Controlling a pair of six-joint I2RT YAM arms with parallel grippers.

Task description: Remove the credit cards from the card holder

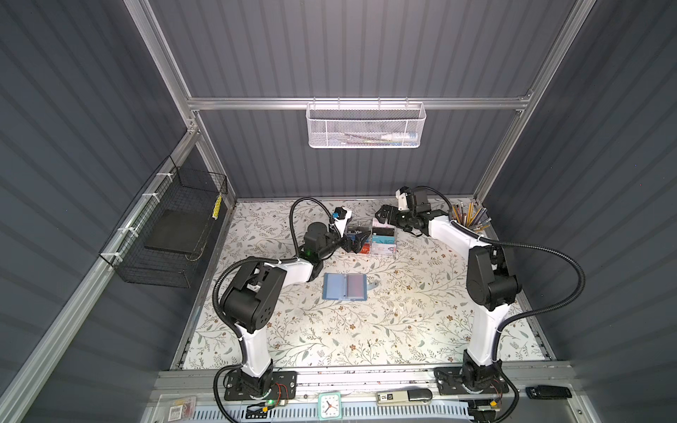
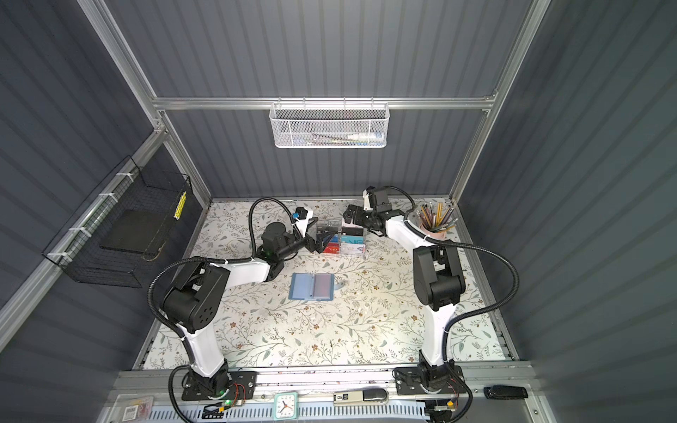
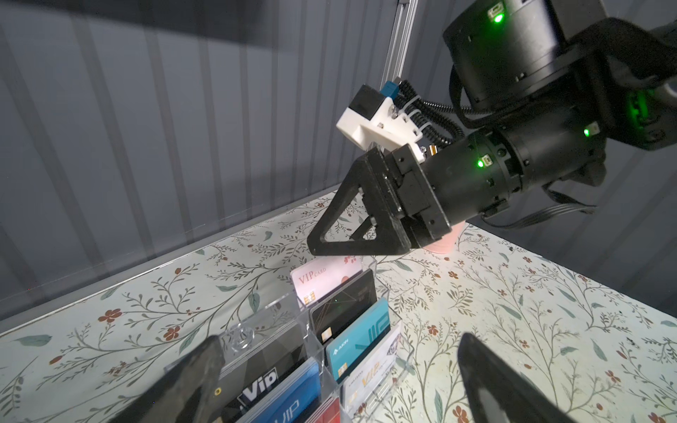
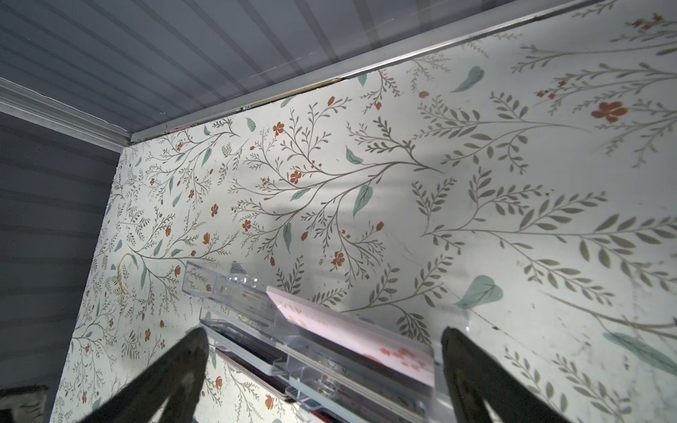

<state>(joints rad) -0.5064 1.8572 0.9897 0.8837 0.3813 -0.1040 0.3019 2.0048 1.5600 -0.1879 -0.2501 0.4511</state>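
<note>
In both top views the slate-blue folding card holder [image 1: 339, 287] lies open and flat mid-table, well apart from the left gripper [image 1: 354, 240] and right gripper [image 1: 382, 216] — both at the clear acrylic tiered rack [image 1: 395, 252] of plastic credit cards [image 1: 383, 240]. Left wrist view: fingers [image 3: 194, 377] spread wide, empty. Right wrist view: wide too, above a pink card [image 4: 348, 333].

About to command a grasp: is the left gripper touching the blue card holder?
Apart. Both top views show the card holder lying alone on the table, the left gripper farther back at the clear card rack.
</note>
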